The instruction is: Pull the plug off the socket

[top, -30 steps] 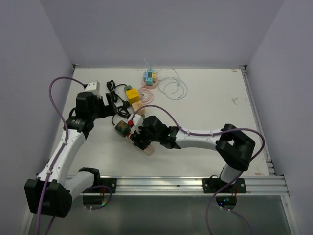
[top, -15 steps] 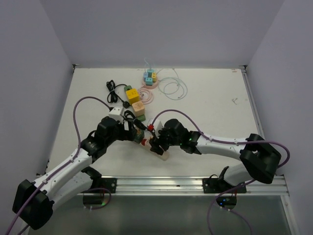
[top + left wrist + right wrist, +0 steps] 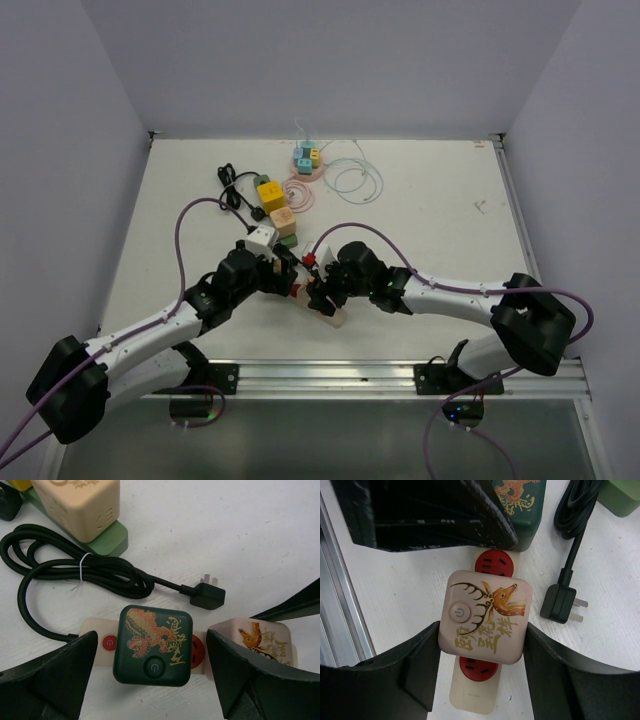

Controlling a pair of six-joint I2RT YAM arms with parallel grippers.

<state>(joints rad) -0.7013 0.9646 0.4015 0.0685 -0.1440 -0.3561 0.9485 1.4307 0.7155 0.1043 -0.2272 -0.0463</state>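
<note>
The green dragon plug (image 3: 152, 630) sits on the power strip (image 3: 95, 642) at centre frame, untouched between the left gripper's (image 3: 150, 675) wide-spread fingers. The right gripper (image 3: 481, 645) clamps the beige deer plug (image 3: 485, 615) mid-frame, also seated on the strip.

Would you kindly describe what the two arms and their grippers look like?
The left arm and right arm have white links, black joints and a purple cable looping along each. The left gripper and right gripper have broad, black, wedge-shaped fingers.
</note>
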